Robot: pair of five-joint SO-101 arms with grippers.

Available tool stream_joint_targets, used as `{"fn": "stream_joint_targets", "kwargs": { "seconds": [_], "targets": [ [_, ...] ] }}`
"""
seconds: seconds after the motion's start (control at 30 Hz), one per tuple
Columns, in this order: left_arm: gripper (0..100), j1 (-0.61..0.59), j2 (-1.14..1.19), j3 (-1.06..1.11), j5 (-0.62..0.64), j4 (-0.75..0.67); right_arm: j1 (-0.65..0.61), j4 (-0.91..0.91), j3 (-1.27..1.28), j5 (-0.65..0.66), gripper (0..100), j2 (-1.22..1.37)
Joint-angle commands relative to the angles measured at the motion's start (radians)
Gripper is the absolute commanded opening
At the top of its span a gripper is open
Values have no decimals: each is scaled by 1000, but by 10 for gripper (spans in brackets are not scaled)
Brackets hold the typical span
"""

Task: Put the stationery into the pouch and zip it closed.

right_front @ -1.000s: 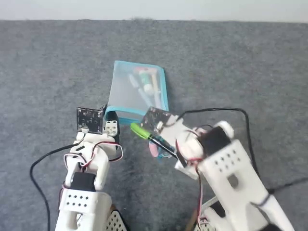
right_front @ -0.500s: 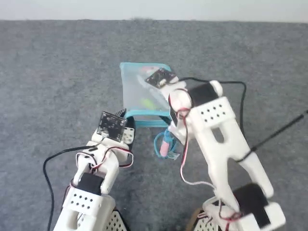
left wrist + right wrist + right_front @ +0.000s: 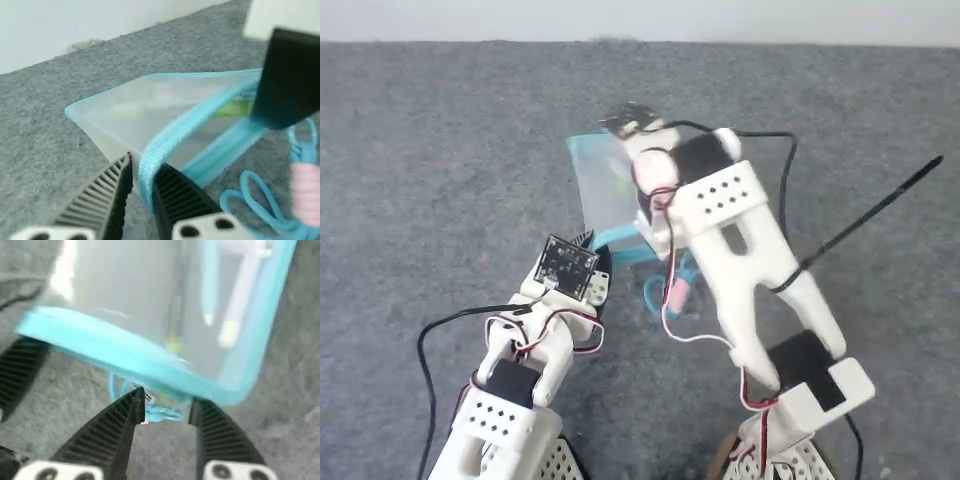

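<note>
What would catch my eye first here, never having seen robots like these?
The see-through pouch with bright blue trim, in the middle of the grey table, draws the eye first. The left tool pinches its blue zipper edge and holds the mouth up, while the right tool hangs open close to the pouch's blue edge. A blue cord with a pink charm lies by the mouth.
</note>
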Motion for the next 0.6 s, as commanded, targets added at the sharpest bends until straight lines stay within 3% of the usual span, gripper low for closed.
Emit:
{"fn": "stream_joint_targets", "kwargs": {
  "seconds": [0.0, 0.33, 0.47, 0.57],
  "targets": [
    [11, 23, -2, -10, -12, 14, -50, -25, -83, -11, 169, -44],
    [11, -14, -2, -19, -12, 12, 54, -67, -15, 35, 169, -260],
    [11, -94, -3, -45, -12, 12, 102, -111, 150, 140, 169, -417],
    [11, -132, -3, -59, -12, 12, 107, -242, 397, 198, 169, -582]
  ]
}}
